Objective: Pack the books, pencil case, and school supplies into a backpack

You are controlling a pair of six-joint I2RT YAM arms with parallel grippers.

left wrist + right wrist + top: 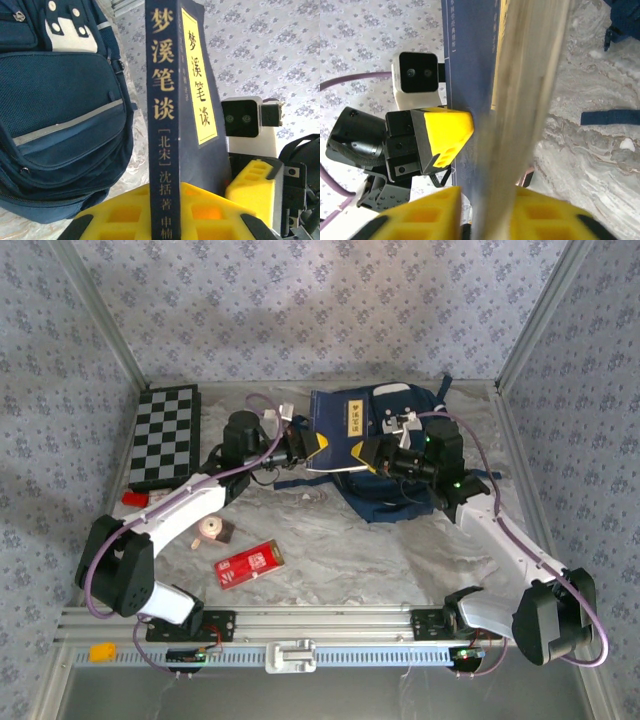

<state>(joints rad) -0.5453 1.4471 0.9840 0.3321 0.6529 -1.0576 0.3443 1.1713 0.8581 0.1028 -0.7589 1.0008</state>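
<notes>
A navy blue book (338, 420) with a yellow label strip is held up on edge over the backpack (388, 502), which lies at the back of the table. My left gripper (308, 447) is shut on the book's spine (162, 100); the yellow fingers (115, 215) press both covers. From the other side, my right gripper (372, 453) is shut on the same book, its pads (420, 217) flanking the page edge (530, 100). The backpack's front pocket (60, 125) fills the left of the left wrist view. The red pencil case (250, 562) lies flat near the table's front.
A black-and-white chequered board (165, 435) lies at the back left, with a tiny red block (133, 497) in front of it. A small round pinkish item (213, 530) sits beside the left arm. A dark backpack strap (610, 117) trails over the marbled table (330, 540).
</notes>
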